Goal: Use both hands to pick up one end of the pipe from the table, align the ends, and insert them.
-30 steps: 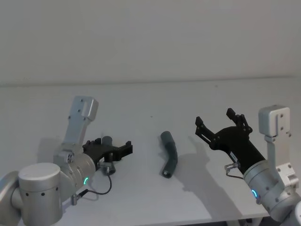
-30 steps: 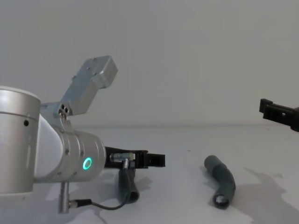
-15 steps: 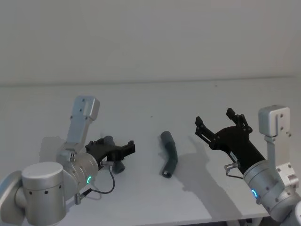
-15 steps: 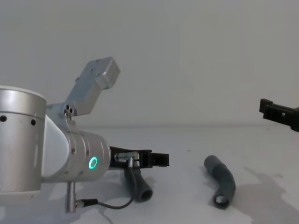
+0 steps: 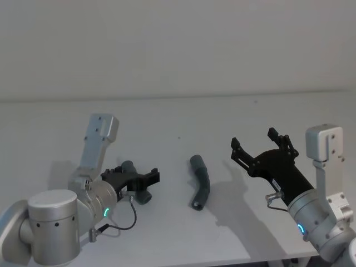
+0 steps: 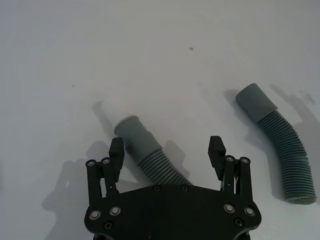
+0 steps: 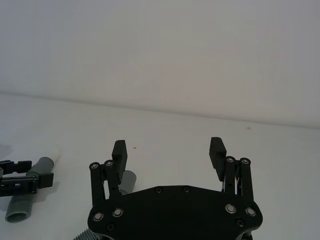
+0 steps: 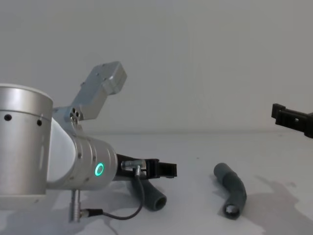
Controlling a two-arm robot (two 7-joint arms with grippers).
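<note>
Two dark-grey corrugated pipe pieces lie on the white table (image 5: 167, 119). The left piece (image 5: 137, 186) (image 6: 150, 156) (image 8: 152, 196) lies under my left gripper (image 5: 138, 177) (image 6: 166, 147) (image 8: 164, 169). That gripper is open and low, one finger on each side of the piece without touching it. The cuff pointing away from the arm ends in a pale tip (image 6: 103, 108). The right piece (image 5: 201, 182) (image 8: 233, 189) (image 6: 281, 145) lies bent at mid-table, its hollow end toward me. My right gripper (image 5: 253, 139) (image 7: 168, 146) hovers open to the right of that piece, above the table.
A thin black cable (image 5: 121, 222) (image 8: 120, 215) with a metal plug hangs from my left arm close to the left piece. The grey wall (image 5: 178, 44) rises behind the table's far edge. Bare table lies between the two pieces and beyond them.
The left pipe piece's near end has swung to the right under my left gripper, and the left arm has shifted a little. The right gripper and right piece have stayed put.
</note>
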